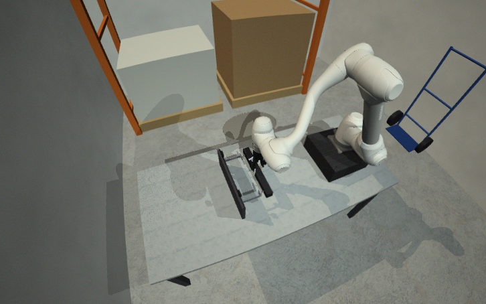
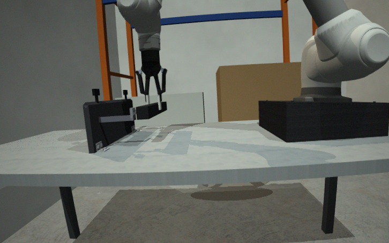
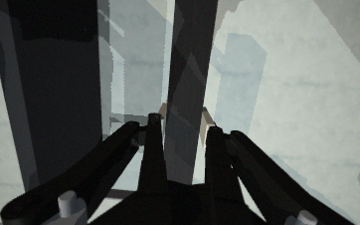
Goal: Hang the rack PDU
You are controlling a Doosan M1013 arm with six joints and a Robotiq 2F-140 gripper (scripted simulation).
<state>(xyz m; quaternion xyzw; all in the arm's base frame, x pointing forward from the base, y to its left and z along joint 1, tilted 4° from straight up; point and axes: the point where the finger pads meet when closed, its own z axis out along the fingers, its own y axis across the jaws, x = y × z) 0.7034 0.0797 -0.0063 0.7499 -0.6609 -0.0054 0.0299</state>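
Note:
The rack PDU, a long black bar (image 1: pixel 264 182) (image 2: pixel 143 112) (image 3: pixel 192 60), is raised above the table and looks roughly level. My gripper (image 1: pixel 254 169) (image 2: pixel 154 105) (image 3: pixel 183 113) points down and is shut on it, one finger on each long side. A black upright panel (image 1: pixel 229 182) (image 2: pixel 114 107) (image 3: pixel 61 100) stands beside it, with a grey bracket arm (image 2: pixel 116 119) reaching toward the PDU. The near keyhole plate (image 2: pixel 132 113) is at the arm's end, right by the PDU's near end. The far plate, the buttons and the slots are hidden or too small, so I cannot tell whether they are seated.
Two black knobs (image 2: pixel 95 92) (image 2: pixel 125 92) stick up above the panel. The panel stands on the grey table (image 1: pixel 184 241) (image 2: pixel 189 168). The arm's black base block (image 1: pixel 331 162) (image 2: pixel 335 122) is at the right. Large boxes and an orange rack (image 1: pixel 126 109) stand behind the table.

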